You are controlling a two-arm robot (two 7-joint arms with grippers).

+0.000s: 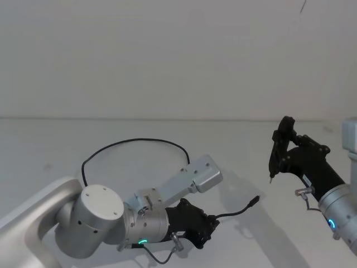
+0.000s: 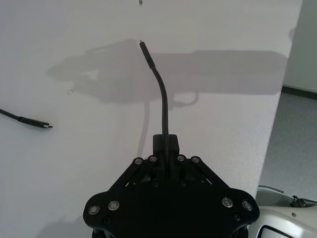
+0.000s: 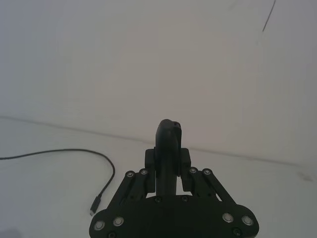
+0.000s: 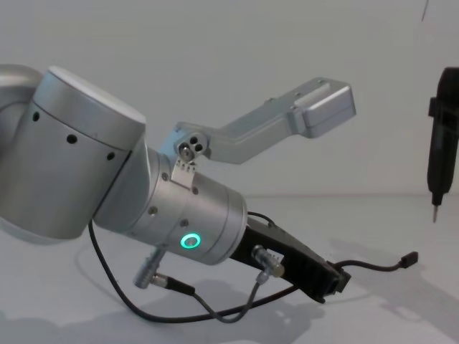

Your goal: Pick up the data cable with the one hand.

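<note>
The cable [image 1: 134, 141] is clamped just behind one plug [image 1: 255, 200] by the left gripper [image 1: 211, 224], jaws closed, near centre. This evidently keeps that end jutting right, apparently clear of the desk [image 1: 44, 145]. The rest loops far-left. Moving slowly at right, the right gripper [image 1: 285, 146] has its jaws closed on a tool [image 1: 274, 159].

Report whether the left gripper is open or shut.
Shut. In the left wrist view the left gripper is clamped on the cable, whose short plug end sticks out beyond it.

A slim black tool [image 4: 443, 143], metal tip down, hangs above the white table [image 1: 56, 145].
</note>
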